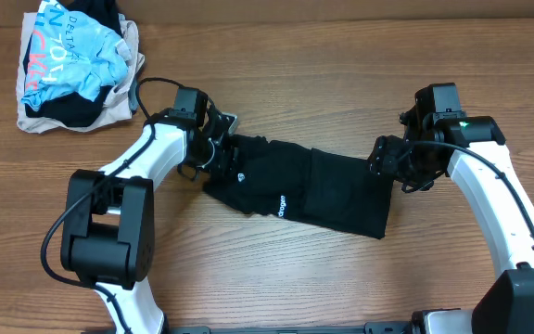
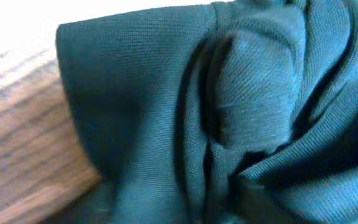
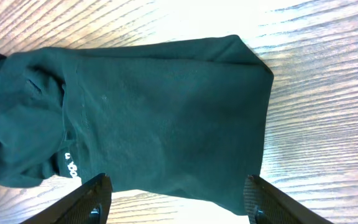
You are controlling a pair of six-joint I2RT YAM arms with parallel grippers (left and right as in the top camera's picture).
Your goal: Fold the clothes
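Observation:
The black garment (image 1: 313,190) lies across the middle of the table as a long folded strip, with its small white logo (image 1: 283,204) near the front edge. My left gripper (image 1: 222,148) is at its bunched left end. The left wrist view is filled with gathered black fabric (image 2: 229,112) and the fingers are hidden in it, and it is still closing on the cloth. My right gripper (image 1: 386,160) is at the garment's right end. In the right wrist view its jaws (image 3: 176,183) are wide open, just over the near edge of the flat garment (image 3: 166,112).
A pile of other clothes sits at the back left: a light-blue top with lettering (image 1: 72,56) on a beige garment (image 1: 119,109). Bare wooden table (image 1: 341,83) surrounds the black garment. The left arm's base (image 1: 176,329) stands at the front left.

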